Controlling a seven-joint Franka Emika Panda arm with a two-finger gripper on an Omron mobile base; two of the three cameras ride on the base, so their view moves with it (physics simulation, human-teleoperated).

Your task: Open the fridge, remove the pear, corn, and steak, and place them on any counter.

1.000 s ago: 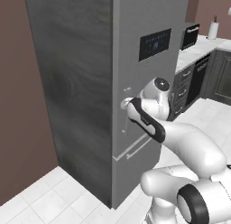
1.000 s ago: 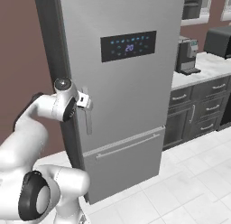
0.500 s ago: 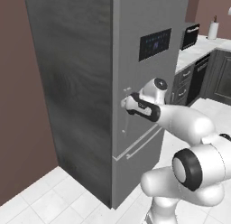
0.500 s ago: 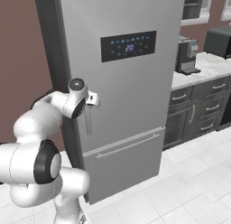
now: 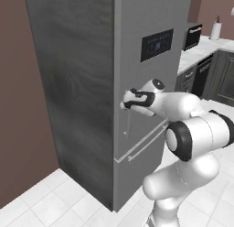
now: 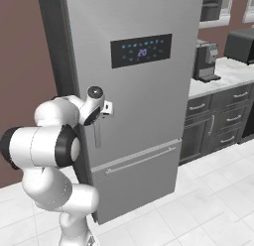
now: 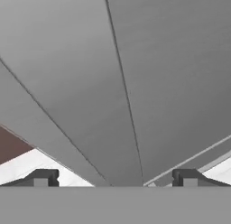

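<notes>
Jaws spread wide and holding nothing, the gripper (image 7: 115, 178) sits right at the bar handle (image 6: 97, 133) on the fridge (image 6: 144, 106) door's left edge. That door is shut, with the counter (image 6: 225, 71) off to the fridge's right.

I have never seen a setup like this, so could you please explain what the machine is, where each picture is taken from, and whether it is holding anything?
It is a white robot arm on a driving base in a simulated kitchen. Two pictures come from cameras on the base, behind the arm to its left and right. Both show the closed fridge, silver-grey with a black display panel, and the gripper up at the door's vertical bar handle. The third looks along the gripper itself: its two fingertips stand wide apart with the grey door just ahead. It holds nothing. To the fridge's right runs a counter carrying a coffee machine.
</notes>
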